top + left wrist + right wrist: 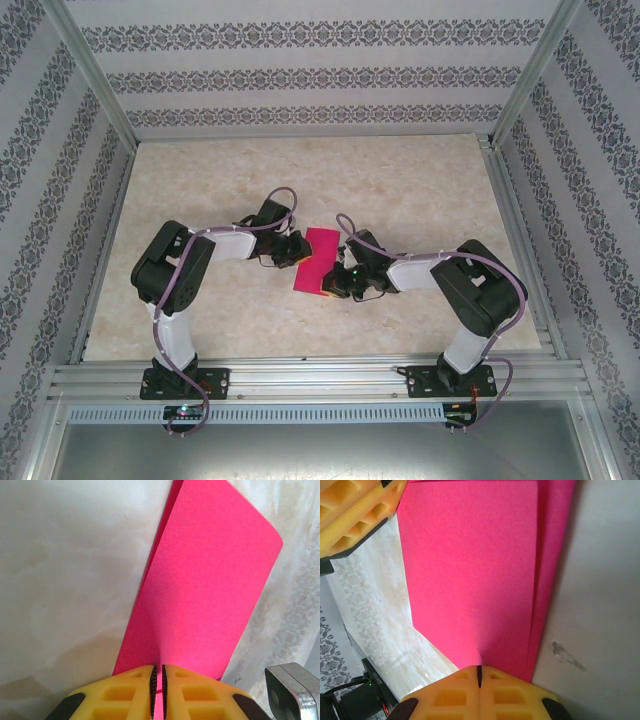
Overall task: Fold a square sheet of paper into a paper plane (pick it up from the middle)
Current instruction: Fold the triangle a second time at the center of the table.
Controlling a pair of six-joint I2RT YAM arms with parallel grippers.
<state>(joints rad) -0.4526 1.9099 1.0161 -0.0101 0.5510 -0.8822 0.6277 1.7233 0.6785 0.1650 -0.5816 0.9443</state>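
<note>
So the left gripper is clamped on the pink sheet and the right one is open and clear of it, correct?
Not quite. The left gripper is part open, not clamped on the pink sheet, and the right gripper is not open and clear: the right wrist view shows it shut on the sheet's edge.

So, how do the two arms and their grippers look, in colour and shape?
The left arm and the right arm have white links, black joint housings and black bases. A lilac cable loops along each. The left gripper and the right gripper have yellow fingers with rectangular pockets and black ribbed pads.
</note>
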